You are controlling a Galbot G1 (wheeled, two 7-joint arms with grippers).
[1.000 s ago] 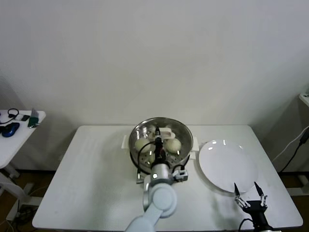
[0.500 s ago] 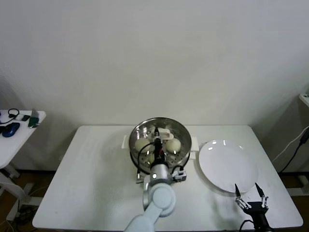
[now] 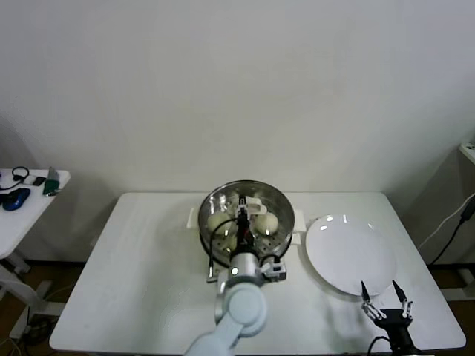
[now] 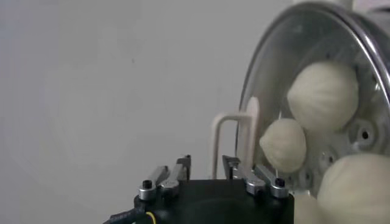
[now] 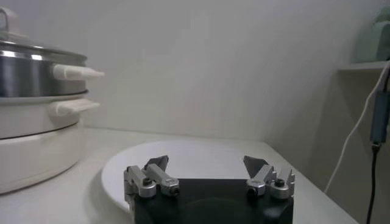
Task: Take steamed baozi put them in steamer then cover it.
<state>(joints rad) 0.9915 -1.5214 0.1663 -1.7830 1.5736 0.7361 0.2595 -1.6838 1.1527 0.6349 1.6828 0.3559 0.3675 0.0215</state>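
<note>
On the table: white table (image 3: pixel 141 267) carries the steamer (image 3: pixel 249 197) near its middle; a white plate (image 3: pixel 349 256) lies just beside the steamer, on the robot's right

Left pincer: the left gripper (image 3: pixel 242 211) hangs over the middle of the steamer; its fingers (image 4: pixel 177 173) stand a little apart to either side of the cream handle (image 4: pixel 234 143), the handle sitting in the gap between them; whether the pads touch it I cannot tell (released rather than clenched, as far as the wrist view shows)

Cover: the cover (image 4: pixel 268 91) lies on the steamer directly under the left gripper; its metal rim follows the steamer's rim; its handle stands upright just ahead of the fingertips

Baozi: the steamed baozi (image 4: pixel 322 95) sit inside the steamer below the left gripper, seen through the glass; in the head view one shows on each side of the gripper, others partly hidden by the arm

Right pincer: the right gripper (image 3: pixel 384 300) is parked at the near edge of the plate, well apart from the steamer; its jaws stand wide and hold nothing; the plate's rim lies just ahead of the fingertips in the right wrist view

Steamer body: steel basket atop a cream pot (image 5: pixel 33 143), side handles pointing toward the right gripper
</note>
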